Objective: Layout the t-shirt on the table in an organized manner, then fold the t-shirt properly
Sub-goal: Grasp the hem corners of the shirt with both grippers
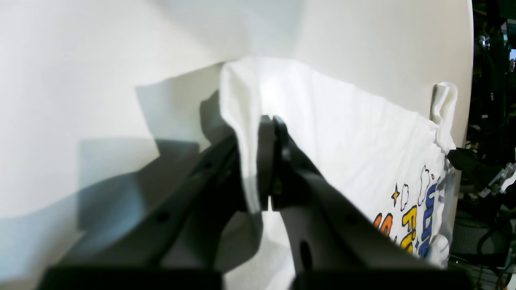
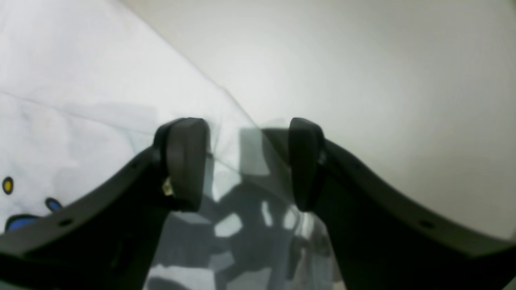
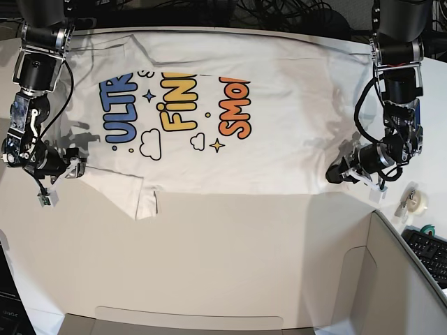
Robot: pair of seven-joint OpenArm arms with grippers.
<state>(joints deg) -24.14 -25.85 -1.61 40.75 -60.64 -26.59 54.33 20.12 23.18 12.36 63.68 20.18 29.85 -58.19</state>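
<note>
The white t-shirt (image 3: 279, 118) lies spread print-up across the far half of the table (image 3: 230, 251). My left gripper (image 3: 332, 172) is at the shirt's near right corner. In the left wrist view it (image 1: 270, 121) is shut on a fold of the white fabric (image 1: 354, 133), lifted a little off the table (image 1: 80, 60). My right gripper (image 3: 78, 167) is at the shirt's left edge, by the sleeve. In the right wrist view it (image 2: 246, 161) is open and empty, fingers (image 2: 183, 161) over the shirt's edge (image 2: 60, 100) and the bare table (image 2: 363, 80).
A grey box corner (image 3: 391, 279) stands at the near right. A tape roll (image 3: 413, 202) and a keyboard (image 3: 429, 251) lie beyond it at the right edge. One sleeve is doubled under at the near left (image 3: 143, 202). Cables run behind the table's far edge (image 3: 279, 10).
</note>
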